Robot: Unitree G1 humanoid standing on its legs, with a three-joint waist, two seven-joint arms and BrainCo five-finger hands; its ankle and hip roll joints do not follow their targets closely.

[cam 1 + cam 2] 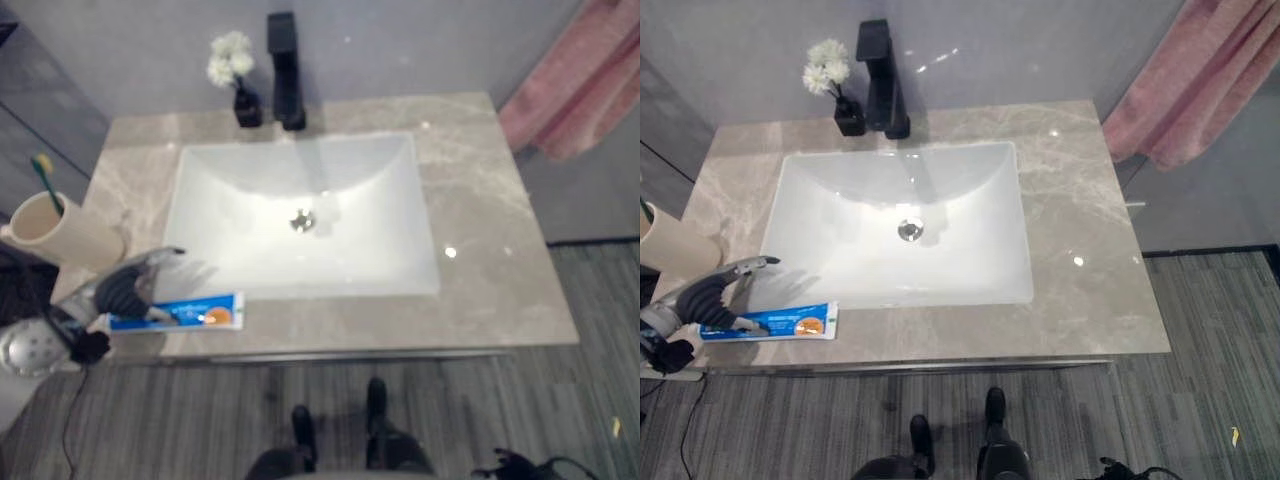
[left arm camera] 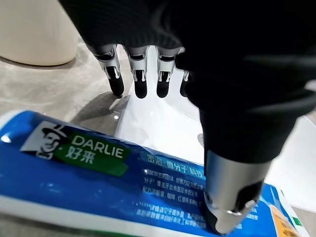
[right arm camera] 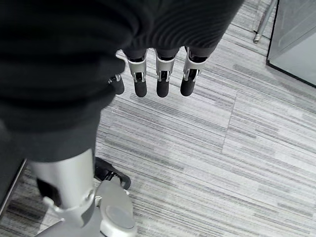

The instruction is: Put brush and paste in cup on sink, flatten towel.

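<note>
Straight, unclenched fingers [image 2: 139,74] of the left hand [image 1: 125,288] are hovering over the blue paste tube [image 1: 185,313], gripping nothing, thumb just reaching it at the frame's lower left. The brush [image 1: 45,180] is already standing in the cup [image 1: 60,230] at left. Next, I'd guess, it needs closing round the tube and lifting cupward; the right hand [image 3: 148,74] is hanging slack over floor, while the towel [image 1: 1185,85] is hanging bunched at upper right.

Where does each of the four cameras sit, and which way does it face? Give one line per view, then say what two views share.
Left eye view: on the head, looking down at the sink, cup and left hand.
Right eye view: beside it, same scene, slightly offset.
Left wrist view: along the left hand, open over the toothpaste.
Right wrist view: along the open right hand, facing the striped floor.
Shared: both eye views and the left wrist view show the toothpaste.
</note>
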